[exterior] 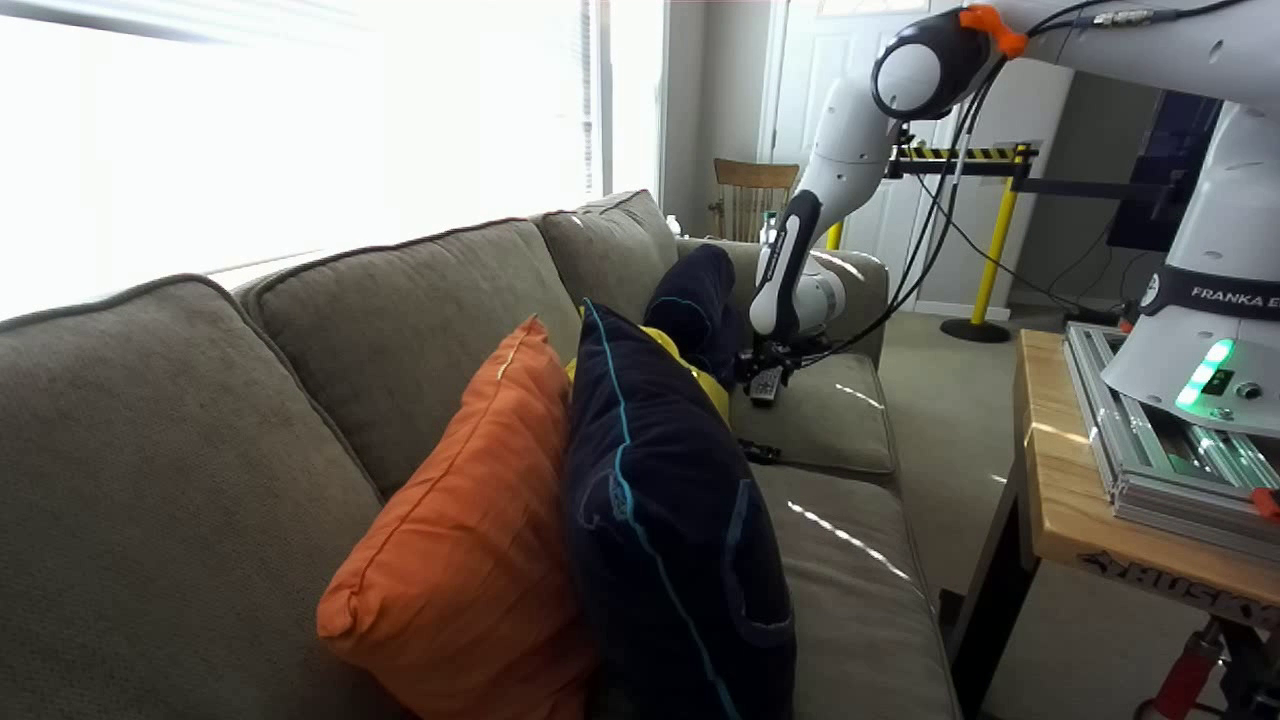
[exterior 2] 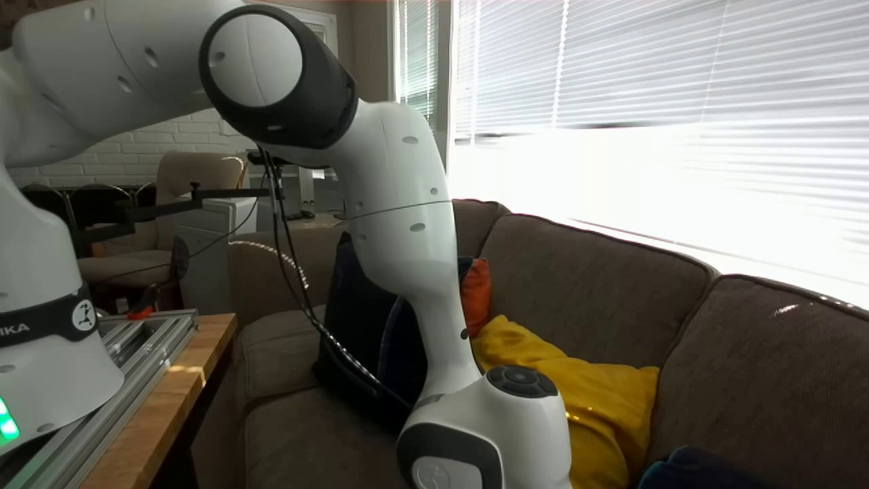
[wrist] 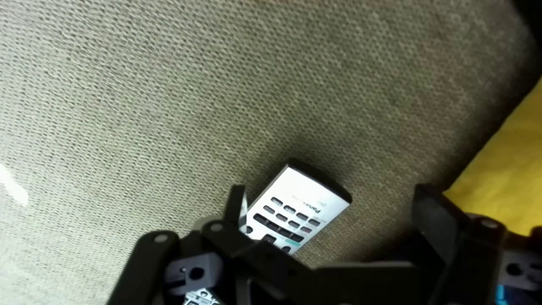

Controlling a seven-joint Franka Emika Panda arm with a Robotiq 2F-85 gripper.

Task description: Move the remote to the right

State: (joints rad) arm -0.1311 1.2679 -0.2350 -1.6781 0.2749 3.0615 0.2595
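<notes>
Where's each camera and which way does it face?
Exterior view: near the orange pillow, facing along the couch toward a door; arm, base show.
Exterior view: by the arm, facing roughly opposite toward brick wall; arm, base show.
Wrist view: above the remote, facing down; open fingers show.
Both exterior views share couch, arm.

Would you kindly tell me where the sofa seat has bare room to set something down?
Free seat fabric lies between the large navy pillow and the front edge, and between the remote and that edge. It is crowded around the remote, tool and yellow pillow.
</notes>
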